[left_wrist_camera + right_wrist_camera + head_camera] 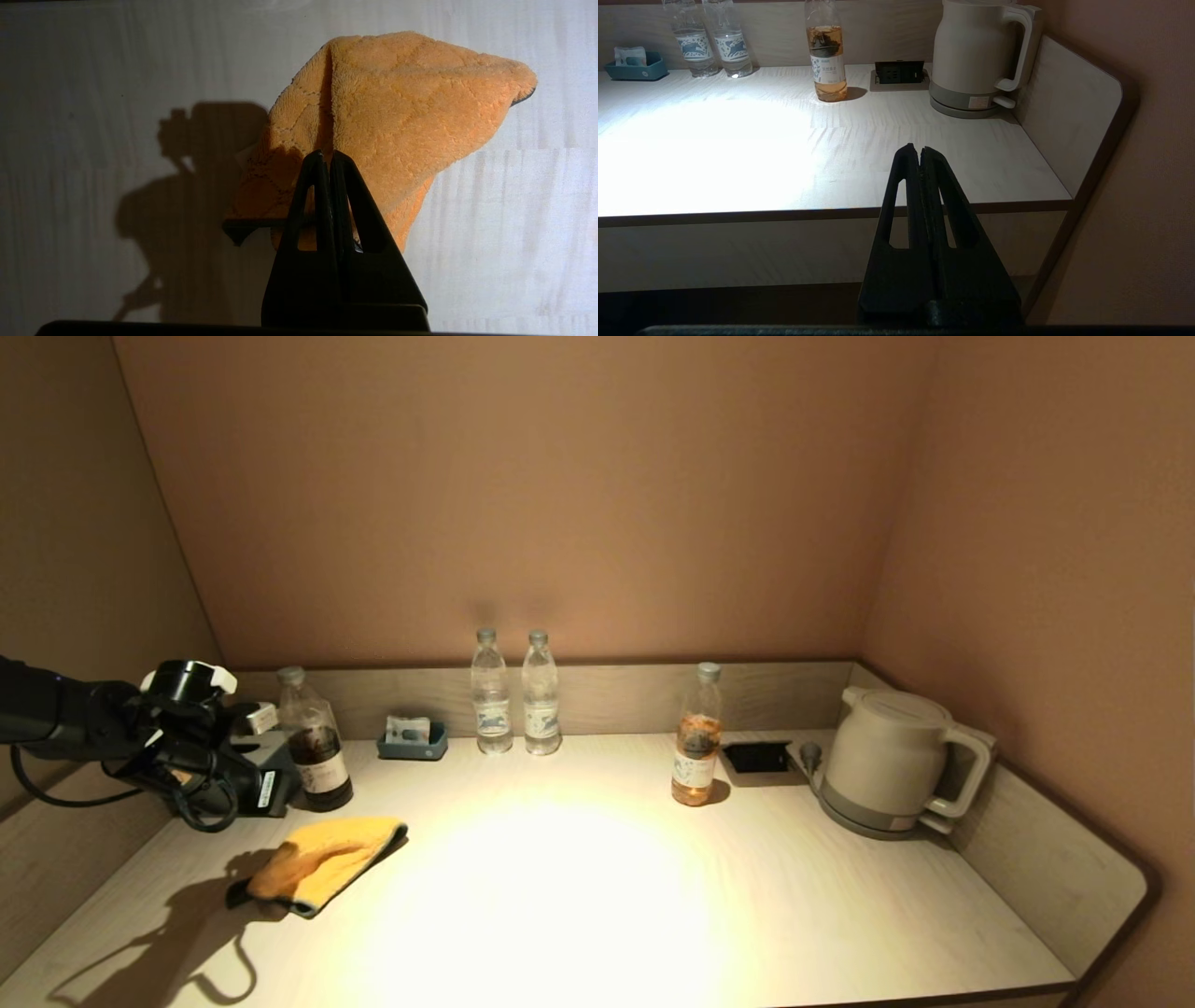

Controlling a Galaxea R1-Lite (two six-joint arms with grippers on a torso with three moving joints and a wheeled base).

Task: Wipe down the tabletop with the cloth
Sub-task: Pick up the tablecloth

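The yellow-orange cloth lies crumpled on the left part of the pale wood-grain tabletop, with a dark edge showing at its near end. My left gripper hovers above the table just left of and behind the cloth. In the left wrist view its fingers are shut with nothing between them, and the cloth lies on the surface beyond them. My right gripper is shut and empty, held above table height in front of the table's front edge near the right end; it does not show in the head view.
A dark-liquid bottle and a grey box stand right behind the left gripper. Along the back rim are a teal tray, two water bottles, a tea bottle, a socket panel and a kettle.
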